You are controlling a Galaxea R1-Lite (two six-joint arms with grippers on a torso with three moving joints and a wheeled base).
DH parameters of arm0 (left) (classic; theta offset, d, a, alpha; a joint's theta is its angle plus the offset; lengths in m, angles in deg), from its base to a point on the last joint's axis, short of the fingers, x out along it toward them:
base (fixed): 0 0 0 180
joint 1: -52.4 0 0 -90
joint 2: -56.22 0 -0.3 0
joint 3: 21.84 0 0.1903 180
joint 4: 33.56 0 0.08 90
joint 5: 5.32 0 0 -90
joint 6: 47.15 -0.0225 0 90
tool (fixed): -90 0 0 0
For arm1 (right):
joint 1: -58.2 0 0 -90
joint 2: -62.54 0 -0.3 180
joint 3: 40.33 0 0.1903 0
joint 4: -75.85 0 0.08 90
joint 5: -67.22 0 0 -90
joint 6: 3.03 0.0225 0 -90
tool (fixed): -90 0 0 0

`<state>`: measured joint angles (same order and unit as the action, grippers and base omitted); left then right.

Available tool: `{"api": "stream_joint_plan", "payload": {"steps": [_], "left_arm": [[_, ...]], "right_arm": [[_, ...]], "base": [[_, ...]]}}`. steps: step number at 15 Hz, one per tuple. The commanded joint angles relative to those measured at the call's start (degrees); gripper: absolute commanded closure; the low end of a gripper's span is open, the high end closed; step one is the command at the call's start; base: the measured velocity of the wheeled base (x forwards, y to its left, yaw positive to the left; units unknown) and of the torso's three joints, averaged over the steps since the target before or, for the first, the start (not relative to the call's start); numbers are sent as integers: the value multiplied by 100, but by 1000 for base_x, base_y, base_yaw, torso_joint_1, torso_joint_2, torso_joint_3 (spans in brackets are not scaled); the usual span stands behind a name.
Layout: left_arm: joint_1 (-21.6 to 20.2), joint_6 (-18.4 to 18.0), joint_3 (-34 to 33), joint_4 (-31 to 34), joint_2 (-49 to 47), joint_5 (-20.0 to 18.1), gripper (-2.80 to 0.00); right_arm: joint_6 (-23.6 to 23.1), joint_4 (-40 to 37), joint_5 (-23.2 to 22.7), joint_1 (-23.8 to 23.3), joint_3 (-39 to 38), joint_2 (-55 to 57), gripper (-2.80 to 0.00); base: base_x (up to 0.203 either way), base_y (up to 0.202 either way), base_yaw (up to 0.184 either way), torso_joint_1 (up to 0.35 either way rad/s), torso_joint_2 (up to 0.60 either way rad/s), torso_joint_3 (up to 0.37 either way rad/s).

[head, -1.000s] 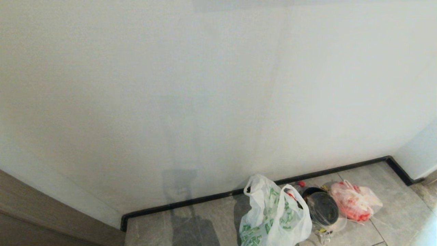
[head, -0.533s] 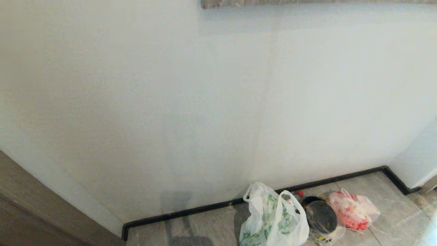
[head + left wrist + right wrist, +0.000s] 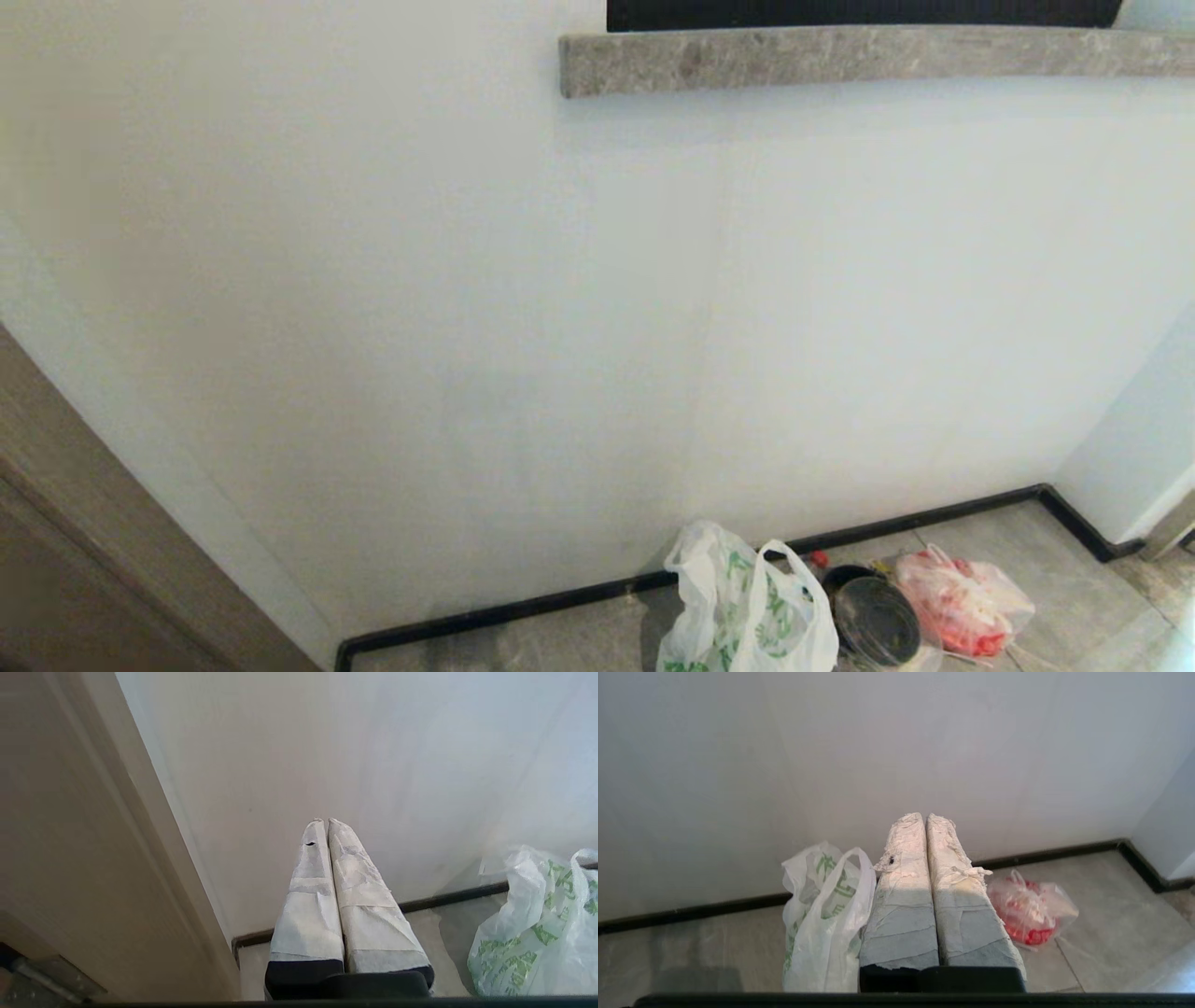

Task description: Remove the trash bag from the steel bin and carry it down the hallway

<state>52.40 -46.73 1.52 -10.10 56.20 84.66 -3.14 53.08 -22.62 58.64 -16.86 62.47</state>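
While parked with both sets of fingers pressed together and empty: left gripper, right gripper, trash bag upright on floor by wall edge beside steel bin, handles up for grabbing.

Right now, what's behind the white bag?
Behind the trash bag: wall and dark baseboard. The stretch of baseboard directly behind it is covered.

Trash bag: thin crinkled white plastic, green print. Second bag: clear glossy film. Floor: smooth grey tile. Wall: matt paint. Ledge: rough grey stone. Door frame: wood grain.
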Motion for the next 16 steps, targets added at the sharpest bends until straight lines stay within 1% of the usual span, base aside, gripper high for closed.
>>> {"api": "stream_joint_plan", "payload": {"steps": [1,8,16], "left_arm": [[0,2,0,-1,-6,2,0],[0,-16,0,-1,-6,2,0],[0,-16,0,-9,-6,2,0]], "right_arm": [[-7,2,2,3,-1,-222,0],[-7,2,2,0,-1,-222,0],[7,-25,2,5,8,-222,0]], "base": [[0,0,0,2,-34,139],[0,0,0,3,-3,40],[0,0,0,0,0,0]]}}
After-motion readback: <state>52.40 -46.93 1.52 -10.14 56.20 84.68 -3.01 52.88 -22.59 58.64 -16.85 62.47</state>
